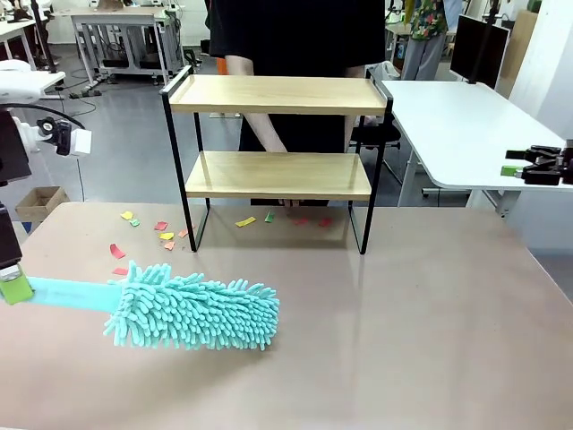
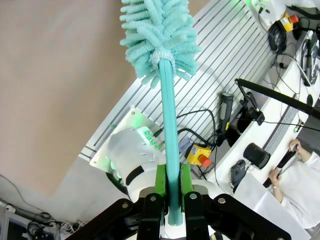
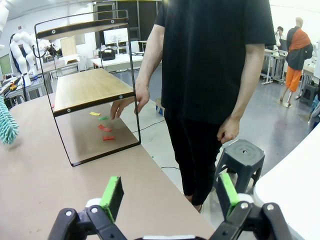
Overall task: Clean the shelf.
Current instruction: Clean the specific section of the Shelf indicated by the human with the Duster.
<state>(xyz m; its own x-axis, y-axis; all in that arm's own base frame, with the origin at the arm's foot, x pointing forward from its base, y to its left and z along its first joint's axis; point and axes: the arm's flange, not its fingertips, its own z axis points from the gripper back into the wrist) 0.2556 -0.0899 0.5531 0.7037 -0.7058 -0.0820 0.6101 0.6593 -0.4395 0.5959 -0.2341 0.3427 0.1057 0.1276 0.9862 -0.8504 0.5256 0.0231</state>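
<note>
The shelf [image 1: 277,175], two light wooden boards in a thin black frame, stands at the table's far edge; it also shows side-on in the right wrist view as the shelf [image 3: 87,87]. A turquoise fluffy duster [image 1: 192,309] is held above the table in front of it, left of centre. My left gripper [image 1: 13,287] is shut on the end of its handle [image 1: 72,294]. In the left wrist view, the green pads [image 2: 160,185] of my left gripper [image 2: 173,182] clamp the handle [image 2: 169,130]. My right gripper [image 1: 528,166] hovers open off the table's right side, seen wide open as my right gripper [image 3: 170,197].
Small coloured paper scraps [image 1: 161,231] lie on the table left of and under the shelf. A person [image 1: 295,36] stands behind it, one hand [image 3: 125,106] near the lower board. A white table [image 1: 457,125] and a grey stool [image 3: 242,155] are to the right.
</note>
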